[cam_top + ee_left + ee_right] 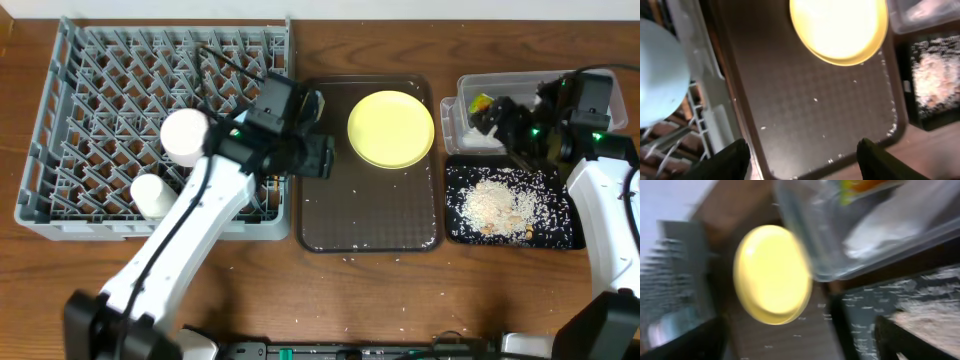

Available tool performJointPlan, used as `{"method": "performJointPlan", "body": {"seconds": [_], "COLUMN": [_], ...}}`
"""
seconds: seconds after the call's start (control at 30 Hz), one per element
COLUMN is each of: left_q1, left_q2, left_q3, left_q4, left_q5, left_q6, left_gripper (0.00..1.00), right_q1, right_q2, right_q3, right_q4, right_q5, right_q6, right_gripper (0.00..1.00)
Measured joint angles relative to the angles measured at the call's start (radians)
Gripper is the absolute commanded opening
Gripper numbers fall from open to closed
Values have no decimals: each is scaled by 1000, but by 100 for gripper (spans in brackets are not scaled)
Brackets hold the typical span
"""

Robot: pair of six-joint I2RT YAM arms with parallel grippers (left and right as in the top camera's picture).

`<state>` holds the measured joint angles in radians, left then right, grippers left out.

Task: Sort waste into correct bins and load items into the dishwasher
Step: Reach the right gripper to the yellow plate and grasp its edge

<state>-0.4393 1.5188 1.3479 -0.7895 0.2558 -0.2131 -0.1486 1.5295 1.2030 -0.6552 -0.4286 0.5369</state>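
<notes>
The yellow plate [391,129] [840,27] [772,272] lies at the back of the brown serving tray [370,225]. My left gripper [320,155] [807,162] hangs open and empty over the tray's left edge, beside the grey dish rack [60,120]. A white bowl [185,135] and a small white cup [152,195] sit in the rack; the bowl only looks light blue in the left wrist view. My right gripper [495,118] [800,342] is open and empty by the clear tub [452,105], which holds the wrapper [482,102] and the napkin [465,132].
The black tray [565,240] in front of the tub holds a heap of beige crumbs [495,205]. Loose crumbs dot the brown tray [815,100] and the wooden table along its front edge [350,260]. The rack fills the left side.
</notes>
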Motion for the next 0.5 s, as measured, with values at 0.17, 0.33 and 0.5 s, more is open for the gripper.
{"method": "performJointPlan", "body": {"seconds": [0.17, 0.33, 0.5], "left_q1": [0, 0, 0], "left_q2": [-130, -208, -212], "left_q3": [0, 0, 0], "left_q4": [-7, -16, -54], "left_q5": [-16, -61, -76], "left_q6": [0, 0, 0], "left_gripper": [70, 71, 71], "right_q1": [110, 389, 606], "right_q2": [0, 1, 15], "right_q3": [0, 0, 0], "right_q4": [-6, -48, -32], "right_q5": [-43, 141, 474], "right_q6": [95, 291, 532], "right_gripper": [51, 57, 57]}}
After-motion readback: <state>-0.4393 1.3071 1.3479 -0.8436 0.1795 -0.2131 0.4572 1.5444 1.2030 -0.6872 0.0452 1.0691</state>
